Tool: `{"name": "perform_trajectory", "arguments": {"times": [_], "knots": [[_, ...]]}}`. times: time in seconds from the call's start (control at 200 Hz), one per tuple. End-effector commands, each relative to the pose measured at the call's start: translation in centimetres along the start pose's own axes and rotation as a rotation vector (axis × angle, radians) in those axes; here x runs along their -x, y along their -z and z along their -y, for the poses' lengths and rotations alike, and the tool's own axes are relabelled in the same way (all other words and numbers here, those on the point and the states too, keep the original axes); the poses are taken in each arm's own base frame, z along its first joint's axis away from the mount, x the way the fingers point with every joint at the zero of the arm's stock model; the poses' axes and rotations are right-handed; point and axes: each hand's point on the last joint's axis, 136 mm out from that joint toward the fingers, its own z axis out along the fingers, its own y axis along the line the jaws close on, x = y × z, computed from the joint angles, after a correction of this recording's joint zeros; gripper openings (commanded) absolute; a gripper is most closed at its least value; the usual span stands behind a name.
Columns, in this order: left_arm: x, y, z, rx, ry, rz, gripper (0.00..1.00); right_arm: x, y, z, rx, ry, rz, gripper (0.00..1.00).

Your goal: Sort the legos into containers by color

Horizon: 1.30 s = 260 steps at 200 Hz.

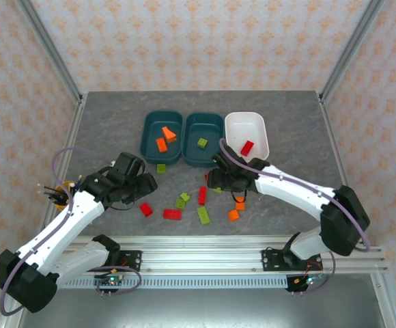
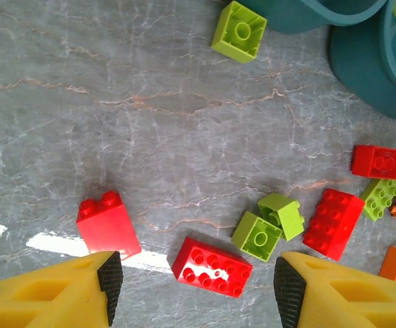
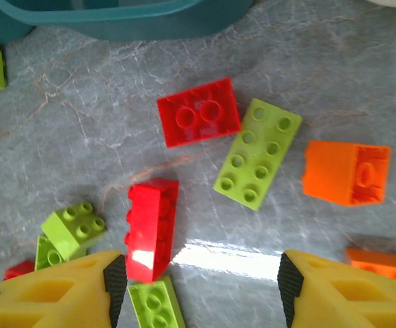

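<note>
Your left gripper [image 2: 198, 285] stands wide and empty above a flat red brick [image 2: 211, 266], with bare table [image 2: 116, 102] to its left. Loose legos [image 1: 203, 215] lie between the arms, just in front of the tubs [image 1: 145, 140]. Your right gripper [image 3: 198, 287] is wide too, gripping nothing, with a tipped red brick [image 3: 151, 229] just beside one fingertip.
</note>
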Motion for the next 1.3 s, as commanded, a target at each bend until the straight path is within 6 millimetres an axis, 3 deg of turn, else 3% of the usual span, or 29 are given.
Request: {"name": "perform_trajectory", "arguments": {"times": [0.0,0.17,0.295,0.4,0.996,1.296], "knots": [[0.0,0.1,-0.1,-0.007,0.023,0.019,0.64,2.2,-0.9,-1.4,0.007,-0.079,0.080,0.62],[0.4,0.3,0.6,-0.019,0.011,0.024,0.64,3.6,-2.2,-1.7,-0.074,0.098,0.077,0.66],[0.4,0.4,0.6,-0.015,0.004,0.025,0.64,3.3,-3.5,-2.0,-0.122,0.336,-0.008,0.71],[0.3,0.5,0.5,-0.017,0.006,0.024,0.64,2.9,-4.6,-1.6,-0.166,0.426,-0.081,0.76],[0.5,0.9,0.6,-0.023,0.021,0.032,0.64,3.3,-8.3,1.0,-0.247,0.403,-0.149,0.76],[0.5,0.8,0.9,-0.027,0.012,0.027,0.64,3.6,-9.1,0.3,-0.203,0.393,-0.155,0.71]]}}
